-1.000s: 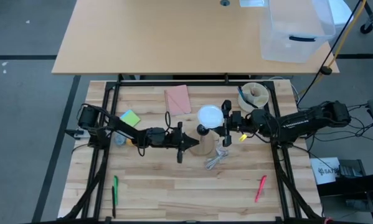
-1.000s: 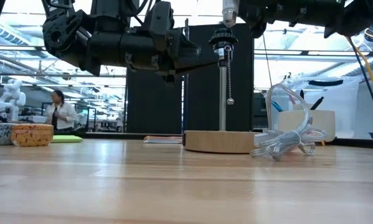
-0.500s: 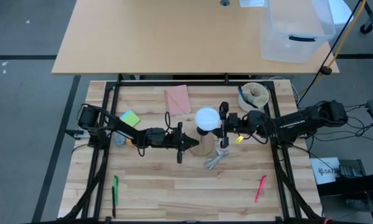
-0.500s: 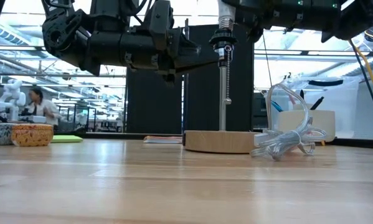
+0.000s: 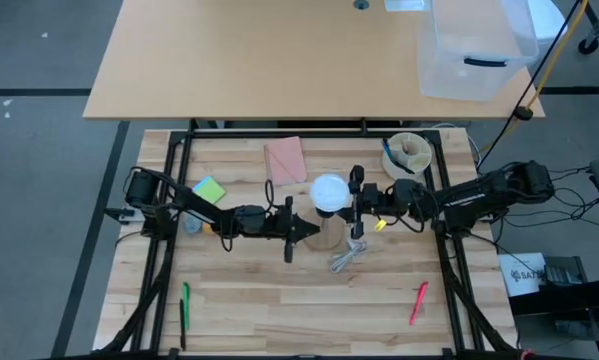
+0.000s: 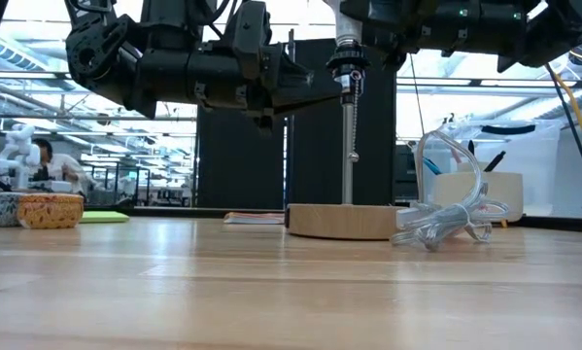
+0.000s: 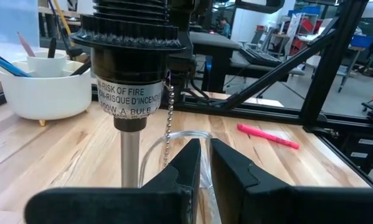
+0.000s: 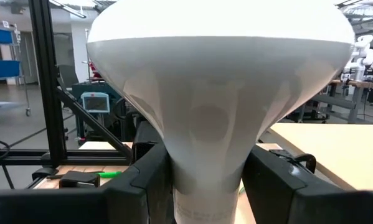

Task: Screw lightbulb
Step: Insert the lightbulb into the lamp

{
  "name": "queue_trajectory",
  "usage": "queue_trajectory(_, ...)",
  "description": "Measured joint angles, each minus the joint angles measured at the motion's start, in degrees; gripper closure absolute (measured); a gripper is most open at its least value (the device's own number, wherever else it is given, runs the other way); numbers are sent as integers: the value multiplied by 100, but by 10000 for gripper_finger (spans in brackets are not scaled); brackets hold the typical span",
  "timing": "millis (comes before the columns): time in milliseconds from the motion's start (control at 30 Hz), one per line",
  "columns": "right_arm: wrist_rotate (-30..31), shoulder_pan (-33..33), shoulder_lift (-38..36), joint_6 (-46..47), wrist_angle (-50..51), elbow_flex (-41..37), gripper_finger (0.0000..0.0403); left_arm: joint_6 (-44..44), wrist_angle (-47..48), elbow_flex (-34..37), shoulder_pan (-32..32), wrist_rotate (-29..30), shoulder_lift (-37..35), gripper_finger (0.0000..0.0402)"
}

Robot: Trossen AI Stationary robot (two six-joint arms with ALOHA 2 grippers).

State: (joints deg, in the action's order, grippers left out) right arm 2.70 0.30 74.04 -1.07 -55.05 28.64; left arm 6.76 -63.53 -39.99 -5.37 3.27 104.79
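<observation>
Your right gripper (image 5: 353, 196) has the lightbulb (image 5: 330, 190) pinched by its narrow neck, one finger (image 8: 146, 180) on each side. In the right wrist view the bulb (image 8: 220, 93) fills most of the frame: a wide, flat-topped frosted white dome that tapers down smoothly like a mushroom into a slim white stem, with faint grey print low on the neck. No marks or cracks that you can see on the white surface. From above it's just a clean white disc, sitting right over the middle of the table, above the round wooden lamp base (image 5: 328, 234).

In the low view the silvery threaded end (image 6: 347, 45) points down and sits at the top of the black socket (image 6: 347, 70), which stands on a thin metal pole (image 6: 348, 146) rising from the wooden base (image 6: 341, 221). You can't tell from here how far the threads are in.

Your left gripper (image 5: 313, 232) is reaching in from the other side beside the pole. In the left wrist view its fingers (image 7: 185, 168) are nearly pressed together with a thin gap between them, and they aren't pinching anything; the socket (image 7: 134, 62) with its warning label and the pull chain (image 7: 169, 124) hang just ahead of them.

A coiled clear cord (image 5: 349, 256) lies next to the base.
</observation>
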Motion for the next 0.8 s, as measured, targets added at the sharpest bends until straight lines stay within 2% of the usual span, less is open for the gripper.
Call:
queue_trajectory(500,24,0,-13,16,126,4,243,20,2,0,-10,-2,0,363)
queue_trajectory(633,26,0,-22,21,242,16,243,22,4,0,-28,-245,0,363)
queue_trajectory(800,26,0,-22,22,302,17,243,20,38,62,-28,-212,-157,363)
